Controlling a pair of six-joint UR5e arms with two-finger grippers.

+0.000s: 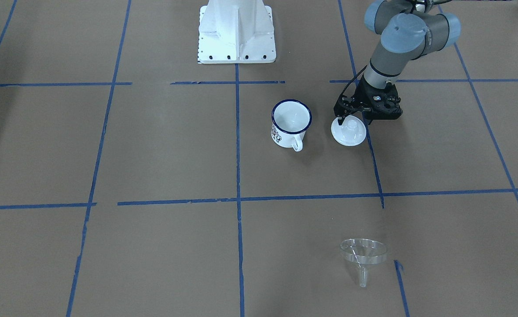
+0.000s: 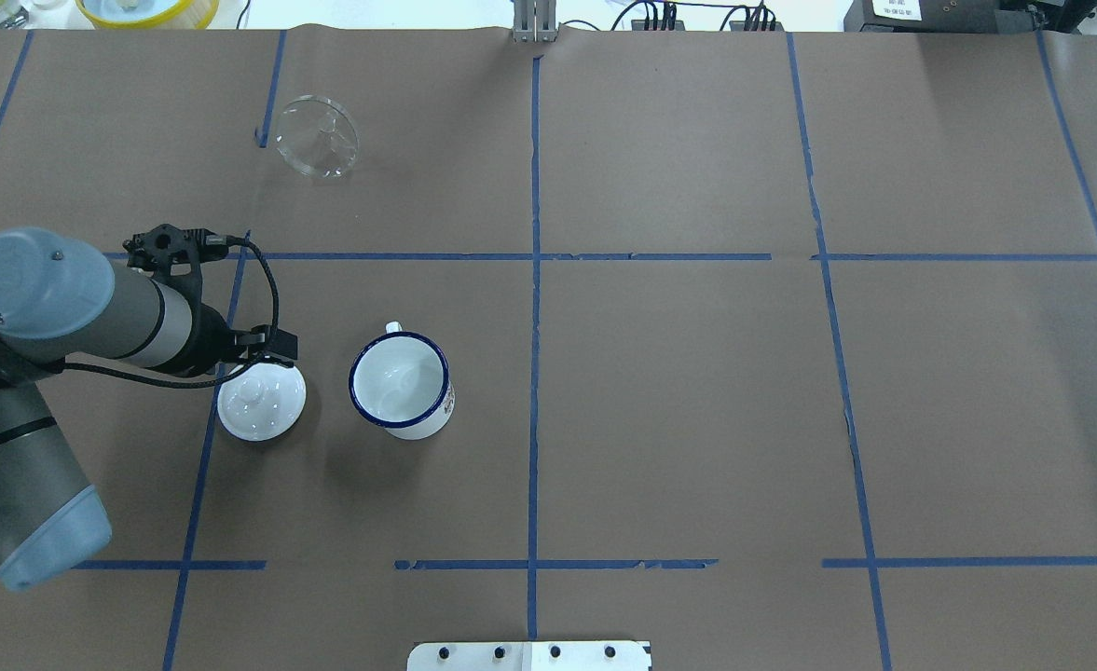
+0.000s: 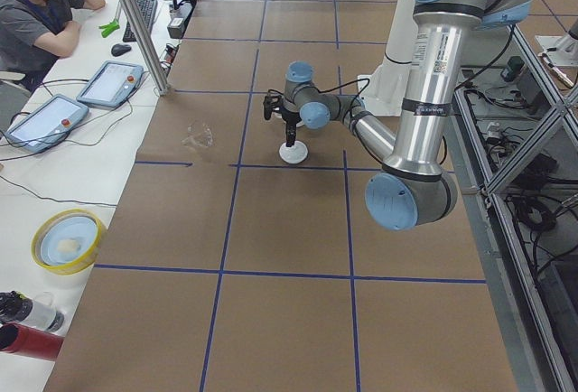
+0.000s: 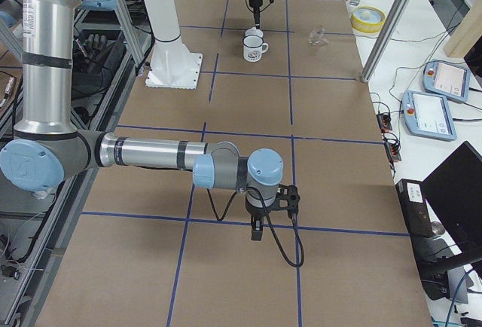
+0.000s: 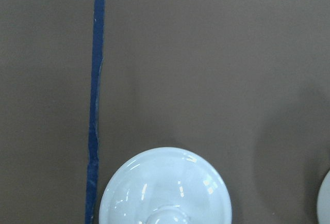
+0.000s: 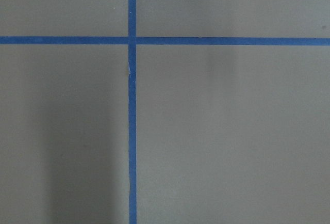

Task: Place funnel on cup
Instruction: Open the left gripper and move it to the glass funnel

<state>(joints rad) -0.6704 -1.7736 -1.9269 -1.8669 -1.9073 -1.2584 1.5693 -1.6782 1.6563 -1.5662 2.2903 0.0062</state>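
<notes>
The cup (image 1: 290, 123) is a white mug with a dark blue rim; it stands upright and empty near the table's middle, and also shows in the overhead view (image 2: 401, 384). The clear funnel (image 1: 363, 254) lies alone on the table, far from the cup on the operators' side; overhead it is at the upper left (image 2: 317, 136). My left gripper (image 1: 352, 119) hangs open just above a round white knobbed lid (image 1: 349, 132), beside the cup. My right gripper (image 4: 257, 229) shows only in the exterior right view; I cannot tell whether it is open or closed.
The white lid (image 2: 261, 403) lies on the table next to the cup, filling the bottom of the left wrist view (image 5: 165, 188). The robot's white base (image 1: 236, 31) stands at the robot's table edge. A yellow bowl (image 2: 147, 9) sits beyond the far edge.
</notes>
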